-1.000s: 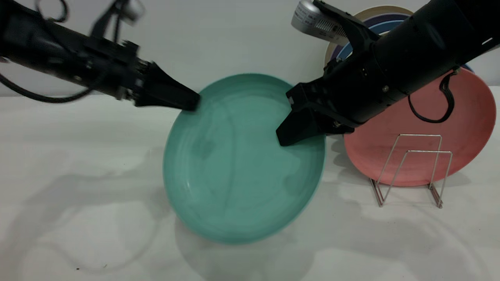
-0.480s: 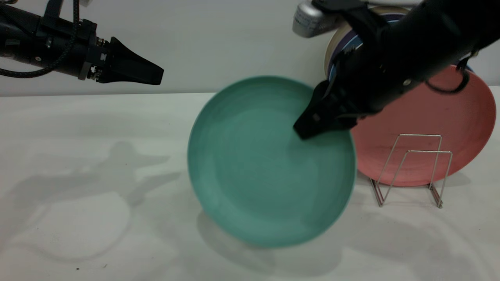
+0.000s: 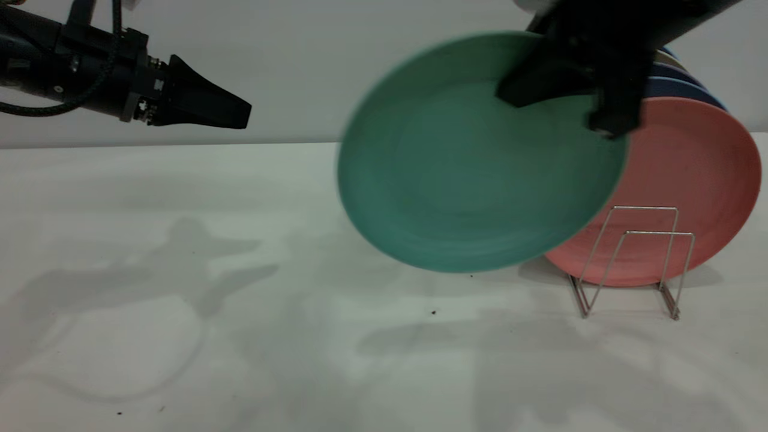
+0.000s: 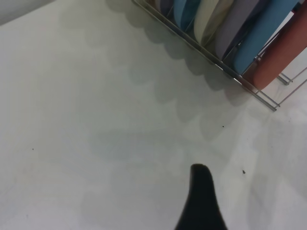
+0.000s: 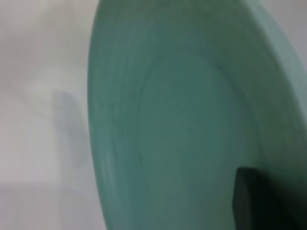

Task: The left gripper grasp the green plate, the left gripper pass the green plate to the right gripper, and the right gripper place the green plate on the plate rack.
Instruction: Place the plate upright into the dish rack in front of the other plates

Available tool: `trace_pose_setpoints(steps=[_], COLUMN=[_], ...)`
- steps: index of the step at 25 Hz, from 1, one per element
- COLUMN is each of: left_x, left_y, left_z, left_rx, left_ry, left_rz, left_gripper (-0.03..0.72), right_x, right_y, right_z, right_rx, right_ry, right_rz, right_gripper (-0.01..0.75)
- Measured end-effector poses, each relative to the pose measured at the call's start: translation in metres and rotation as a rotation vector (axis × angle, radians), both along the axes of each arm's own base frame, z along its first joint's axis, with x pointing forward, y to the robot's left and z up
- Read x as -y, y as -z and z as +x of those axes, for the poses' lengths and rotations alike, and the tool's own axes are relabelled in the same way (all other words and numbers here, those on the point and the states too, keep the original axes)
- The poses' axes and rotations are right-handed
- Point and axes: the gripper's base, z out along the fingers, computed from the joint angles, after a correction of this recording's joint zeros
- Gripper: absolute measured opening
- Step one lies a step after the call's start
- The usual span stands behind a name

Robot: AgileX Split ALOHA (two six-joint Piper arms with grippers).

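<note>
Green plate point(image 3: 474, 162) is up in the air, clear of the white table point(image 3: 240, 336), tilted with its face toward the exterior camera. Right gripper point(image 3: 564, 90) comes in from the top edge of that view and is clamped on the plate's upper right rim, one black finger point(image 3: 534, 81) lying across the plate's face. Right wrist view is nearly filled by the green plate point(image 5: 182, 120), with a dark finger point(image 5: 247, 201) pressed against its inner surface.

Plate's lower right edge overlaps the salmon-pink plate point(image 3: 690, 186) from the exterior camera; whether they touch, cannot tell. Pink plate stands on edge in the plate rack point(image 3: 630, 258), behind the two front wire loops. Blue plates point(image 3: 678, 84) and a cream one peek out behind it, partly hidden by the right arm. Green plate is not in the rack, it hangs to the rack's left and above it.

Left gripper point(image 3: 207, 108) sits well apart at the upper left, above the table, fingers open and holding nothing. Left wrist view shows one black fingertip point(image 4: 201, 191) over bare table, with the plate rack point(image 4: 240, 79) and its row of standing plates farther off.
</note>
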Motion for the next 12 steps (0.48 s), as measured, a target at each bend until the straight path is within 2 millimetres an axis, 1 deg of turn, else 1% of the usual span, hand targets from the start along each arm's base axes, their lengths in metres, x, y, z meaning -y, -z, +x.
trace_pose_setpoints(steps=[3, 7, 9, 12], left_x=[0.000, 0.000, 0.000, 0.000], left_y=[0.000, 0.000, 0.000, 0.000], left_z=[0.000, 0.000, 0.000, 0.000], left_rx=[-0.003, -0.003, -0.003, -0.003], left_ry=[-0.001, 0.000, 0.000, 0.000], left_rz=[0.000, 0.000, 0.000, 0.000], left_gripper=[0.591, 0.591, 0.591, 0.591], right_x=[0.007, 0.014, 0.017, 0.026], right_y=[0.001, 0.003, 0.003, 0.003], right_z=[-0.002, 0.002, 0.004, 0.006], right_rx=[0.055, 0.111, 0.108, 0.060], right_ry=[0.030, 0.098, 0.122, 0.185], right_rz=[-0.044, -0.071, -0.063, -0.003], right_gripper=[0.105, 0.105, 0.105, 0.105])
